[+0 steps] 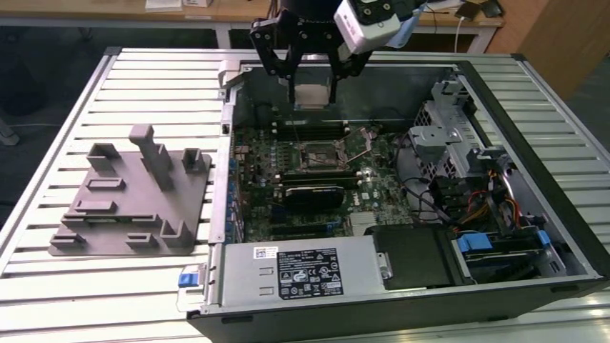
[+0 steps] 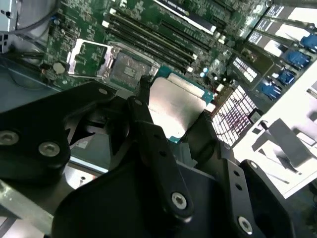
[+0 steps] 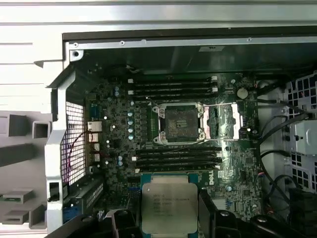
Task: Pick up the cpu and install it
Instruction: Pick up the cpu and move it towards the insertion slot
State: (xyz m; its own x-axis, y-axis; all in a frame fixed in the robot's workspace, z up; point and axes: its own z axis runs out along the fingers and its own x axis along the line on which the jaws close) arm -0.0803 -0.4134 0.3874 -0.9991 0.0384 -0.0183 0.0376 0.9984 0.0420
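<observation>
My gripper [image 1: 312,80] hangs above the far side of the open computer case, shut on the cpu [image 1: 312,95], a flat square chip with a silver top. In both wrist views the cpu [image 2: 176,106] [image 3: 168,201] sits between the black fingers [image 2: 148,124], silver face showing. The motherboard socket [image 1: 318,153] [image 3: 178,121] lies below and nearer the case middle. Its metal load plate [image 3: 225,121] [image 2: 89,57] is swung open to one side. The cpu is well above the board and touches nothing but the fingers.
A grey fixture plate [image 1: 133,200] with upright posts lies on the slatted table at the exterior view's left. Memory slots [image 3: 173,87] flank the socket. Drive cages and cables [image 1: 476,179] fill the case's right side. A silver-grey power supply [image 1: 315,271] sits at the near edge.
</observation>
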